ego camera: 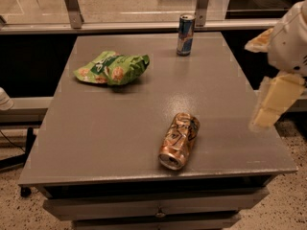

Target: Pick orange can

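Note:
The orange can (pixel 180 140) lies on its side on the grey table (pixel 96 128), near the front edge and right of the middle. It is shiny orange-copper with dark graphics, and its silver end faces the front. My gripper (pixel 269 109) hangs at the right edge of the view, above the table's right side. It is to the right of the can, apart from it, and holds nothing that I can see.
A slim blue-and-silver can (pixel 185 34) stands upright at the back of the table. A crumpled green snack bag (pixel 113 68) lies at the back left. A railing with metal posts (pixel 72 6) runs behind the table. Drawers sit below the front edge.

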